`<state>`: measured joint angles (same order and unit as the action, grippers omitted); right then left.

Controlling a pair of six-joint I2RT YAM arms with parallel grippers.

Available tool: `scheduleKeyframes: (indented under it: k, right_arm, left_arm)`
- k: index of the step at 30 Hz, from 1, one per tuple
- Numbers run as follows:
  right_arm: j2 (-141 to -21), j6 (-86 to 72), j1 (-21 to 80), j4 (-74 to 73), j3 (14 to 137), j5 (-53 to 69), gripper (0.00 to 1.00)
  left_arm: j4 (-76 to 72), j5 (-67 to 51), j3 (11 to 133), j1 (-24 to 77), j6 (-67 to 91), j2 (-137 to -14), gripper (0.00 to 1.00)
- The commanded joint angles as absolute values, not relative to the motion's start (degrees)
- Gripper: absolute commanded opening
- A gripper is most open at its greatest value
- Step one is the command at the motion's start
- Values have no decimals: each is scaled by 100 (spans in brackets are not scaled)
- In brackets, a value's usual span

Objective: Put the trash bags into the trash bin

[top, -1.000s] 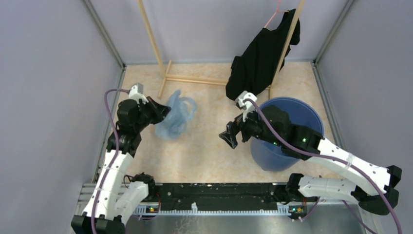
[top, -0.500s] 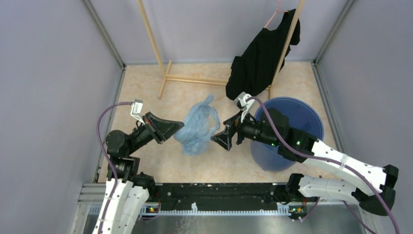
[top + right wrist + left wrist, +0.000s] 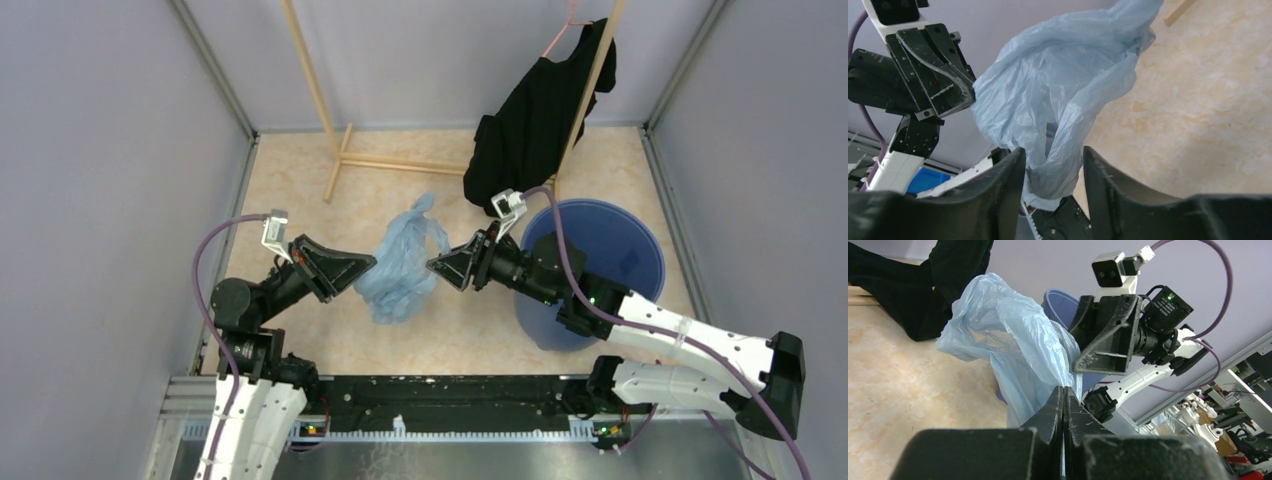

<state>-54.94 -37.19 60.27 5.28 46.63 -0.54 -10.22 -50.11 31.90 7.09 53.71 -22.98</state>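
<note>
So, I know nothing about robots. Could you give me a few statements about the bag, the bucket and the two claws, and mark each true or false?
1. The left gripper is pinched shut on the plastic bag. True.
2. The plastic bag lies inside the bucket. False: it is held up between the two grippers, outside the bucket.
3. The right gripper is clamped shut. False: its fingers stand apart, with bag film between them.
4. A black garment hangs on the wooden rack. True.
</note>
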Motion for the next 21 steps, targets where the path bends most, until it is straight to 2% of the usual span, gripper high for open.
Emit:
scheduleKeyframes:
  k: [1, 3, 4, 7, 8, 10, 12, 19, 21]
  right_arm:
    - [-5455, -3983, 6067, 1296, 4658, -247, 35]
    - [-5416, -3908, 6064, 1259, 4650, -189, 18]
    - [-5370, -3839, 6064, 1142, 4656, -194, 14]
    - [-5165, -3525, 6062, 525, 4705, -366, 0]
    - [-5069, -3405, 6064, 262, 4725, -467, 0]
    - [-4834, -3188, 6069, -221, 4729, -635, 0]
    - [-4589, -3033, 6063, -389, 4700, -760, 0]
    - [-4347, -2758, 6066, -328, 4870, -871, 0]
    - [-4476, -2705, 6064, -272, 5010, -803, 0]
  left_arm:
    - [-993, -5029, 3394, 694, 5318, -2174, 0]
    - [-667, -4839, 3535, 694, 5118, -2133, 0]
    - [-301, -4587, 3675, 694, 4902, -2101, 0]
    - [1882, -2534, 4482, 695, 4102, -1998, 0]
    - [2484, -1600, 4689, 694, 4008, -1965, 0]
    - [3142, -565, 4947, 694, 3768, -1896, 0]
    - [3187, -377, 4949, 694, 3628, -1806, 0]
    - [2630, -1366, 4548, 694, 3812, -1779, 0]
    - [2597, -1665, 4521, 694, 3749, -1900, 11]
